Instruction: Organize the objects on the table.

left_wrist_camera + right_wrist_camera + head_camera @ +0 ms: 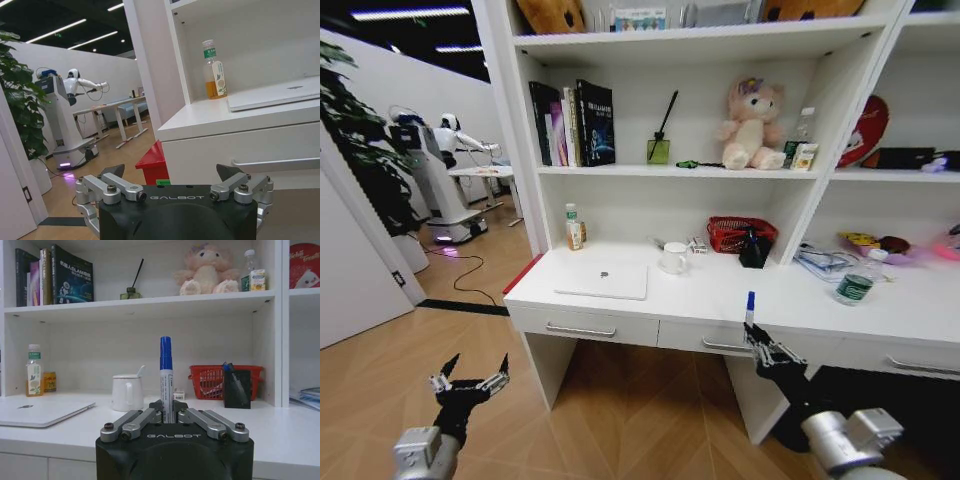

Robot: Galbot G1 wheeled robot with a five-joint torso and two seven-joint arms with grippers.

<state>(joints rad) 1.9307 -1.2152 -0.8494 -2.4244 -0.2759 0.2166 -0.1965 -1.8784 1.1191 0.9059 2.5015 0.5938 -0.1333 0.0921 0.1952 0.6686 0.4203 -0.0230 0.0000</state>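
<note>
Galbot arms: black gripper housings, silver linkage fingers.
Left gripper (470, 377) and right gripper (761, 345): matte black bodies, "GALBOT" lettered in grey on the wrist-side face. Fingers (116, 188) are bare metal links with dark round screws and black pointed tips. Forearms are silver-grey cylinders behind black wrists.

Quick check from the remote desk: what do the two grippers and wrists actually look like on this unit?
Both match. The left gripper and right gripper have a black housing with GALBOT lettering in pale grey on the front, silver metal linkage bars fastened with dark bolts, and black pointed jaws. In the head view, each sits on a black wrist joined to a silver-grey cylindrical forearm. No loose cables show.
</note>
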